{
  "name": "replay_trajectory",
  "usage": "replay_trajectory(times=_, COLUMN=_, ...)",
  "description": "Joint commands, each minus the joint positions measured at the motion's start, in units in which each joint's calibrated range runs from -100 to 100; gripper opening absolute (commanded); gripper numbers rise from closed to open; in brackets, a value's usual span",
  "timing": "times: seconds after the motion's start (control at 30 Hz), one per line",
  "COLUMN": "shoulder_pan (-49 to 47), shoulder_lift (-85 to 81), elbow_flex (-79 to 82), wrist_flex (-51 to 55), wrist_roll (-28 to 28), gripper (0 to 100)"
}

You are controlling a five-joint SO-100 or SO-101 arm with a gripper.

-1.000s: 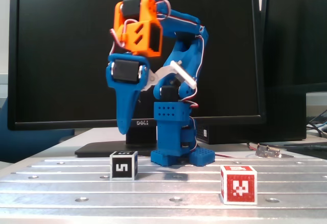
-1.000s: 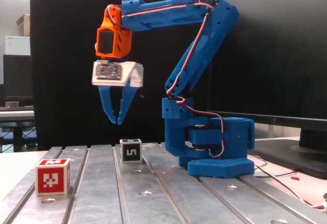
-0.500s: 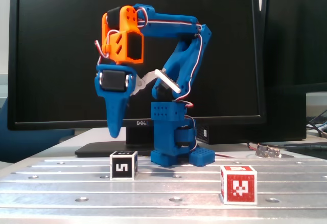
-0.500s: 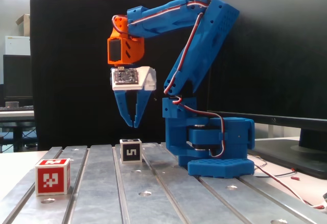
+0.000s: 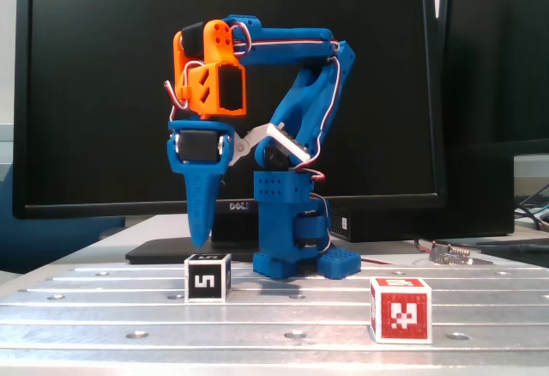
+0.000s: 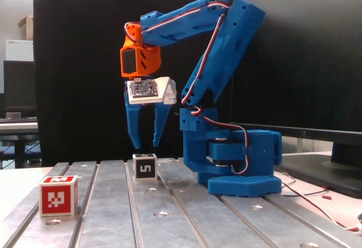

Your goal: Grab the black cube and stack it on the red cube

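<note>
I count one black cube point(image 5: 208, 277) and one red cube point(image 5: 400, 309), both on the slatted metal bench point(image 5: 283, 324). In a fixed view the black cube sits at lower centre point(image 6: 145, 166), the red one at lower left point(image 6: 58, 195), well apart. My gripper point(image 6: 146, 144) hangs just above the black cube, fingers spread with nothing between them. Head-on, one finger hides the other, so the gap is invisible there.

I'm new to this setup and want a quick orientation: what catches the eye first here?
The blue arm with its orange wrist dominates the middle, its end effector open and pointing down just above the black cube. The red cube sits apart, nearer the camera on the slotted metal table, with a dark monitor behind.
</note>
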Motion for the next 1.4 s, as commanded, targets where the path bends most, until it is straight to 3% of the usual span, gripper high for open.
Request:
replay_trajectory(times=0.0, shoulder_pan=-0.1, shoulder_lift=-0.3, elbow_flex=-0.3, wrist_flex=1.5, wrist_roll=0.2, gripper=22)
replay_trajectory(times=0.2, shoulder_pan=-0.2, shoulder_lift=-0.3, elbow_flex=1.3, wrist_flex=1.7, wrist_roll=0.2, gripper=29)
replay_trajectory(times=0.57, shoulder_pan=-0.2, shoulder_lift=0.3, elbow_flex=2.6, wrist_flex=0.6, wrist_roll=1.2, gripper=30)
replay_trajectory(times=1.0, shoulder_pan=-0.1, shoulder_lift=0.3, elbow_flex=10.5, wrist_flex=-10.5, wrist_roll=0.9, gripper=29)
replay_trajectory(times=1.37, shoulder_pan=-0.2, shoulder_lift=0.4, elbow_flex=13.2, wrist_flex=-13.4, wrist_roll=1.2, gripper=29)
